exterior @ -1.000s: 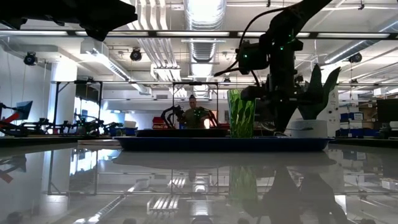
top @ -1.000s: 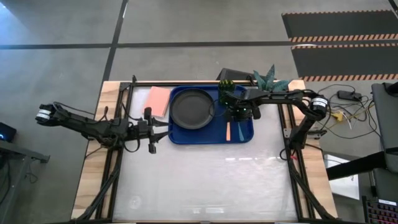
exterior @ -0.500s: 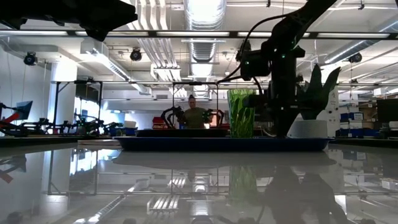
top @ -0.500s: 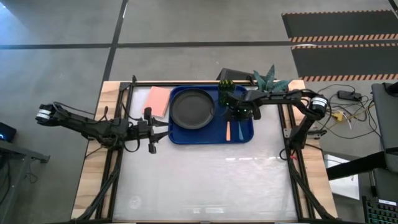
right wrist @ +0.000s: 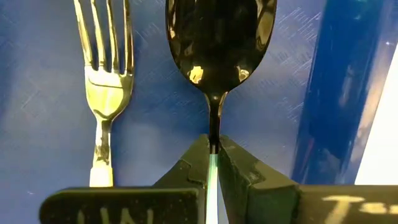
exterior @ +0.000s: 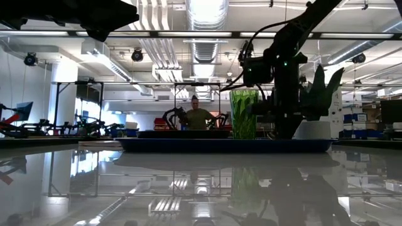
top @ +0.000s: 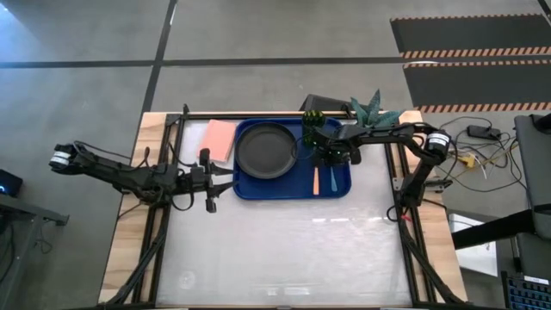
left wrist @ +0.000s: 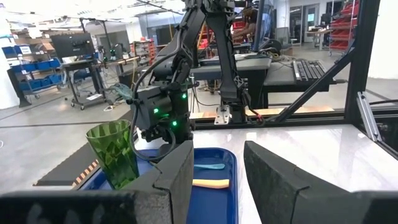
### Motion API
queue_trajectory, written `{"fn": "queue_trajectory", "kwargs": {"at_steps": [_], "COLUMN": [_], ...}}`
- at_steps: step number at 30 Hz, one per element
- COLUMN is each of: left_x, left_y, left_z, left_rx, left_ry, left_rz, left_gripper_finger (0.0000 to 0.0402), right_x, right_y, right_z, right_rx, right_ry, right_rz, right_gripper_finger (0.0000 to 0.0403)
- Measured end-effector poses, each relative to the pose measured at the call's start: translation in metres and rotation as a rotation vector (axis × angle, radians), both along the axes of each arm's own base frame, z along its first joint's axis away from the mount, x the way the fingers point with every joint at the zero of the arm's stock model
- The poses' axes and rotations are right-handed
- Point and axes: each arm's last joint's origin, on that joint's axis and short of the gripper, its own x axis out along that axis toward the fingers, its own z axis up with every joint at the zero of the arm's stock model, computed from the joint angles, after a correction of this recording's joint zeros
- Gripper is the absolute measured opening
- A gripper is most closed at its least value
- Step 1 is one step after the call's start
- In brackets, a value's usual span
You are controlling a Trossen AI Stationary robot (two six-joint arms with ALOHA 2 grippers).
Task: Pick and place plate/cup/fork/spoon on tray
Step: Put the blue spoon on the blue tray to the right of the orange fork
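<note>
Waiting at bench's left edge, my left gripper (top: 207,181) has fingers spread. Plate (top: 266,148) sits left in the tray (top: 284,188); cup (top: 312,131) behind; fork (right wrist: 102,81) beside spoon (right wrist: 219,43), whose neck my right gripper (right wrist: 213,163) fingers pinch.

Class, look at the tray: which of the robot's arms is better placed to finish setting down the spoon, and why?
The right. Its hand is shut on the spoon, over the tray beside the fork. The left hand waits open, off the tray's edge.
</note>
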Motion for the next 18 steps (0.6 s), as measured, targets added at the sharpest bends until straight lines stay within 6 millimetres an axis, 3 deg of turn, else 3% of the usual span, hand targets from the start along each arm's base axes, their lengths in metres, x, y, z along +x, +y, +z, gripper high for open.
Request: {"fn": "queue_trajectory", "kwargs": {"at_steps": [18], "left_x": [0.0001], "left_y": [0.0000], "left_z": [-0.0005], "left_rx": [0.000], "left_ry": [0.002], "left_rz": [0.000], "left_gripper_finger": [0.0125], "right_x": [0.0006], "right_y": [-0.0008], "right_z": [-0.0008], "right_rx": [-0.016], "right_ry": [0.004], "right_rz": [-0.002], "right_gripper_finger": [0.0013]}}
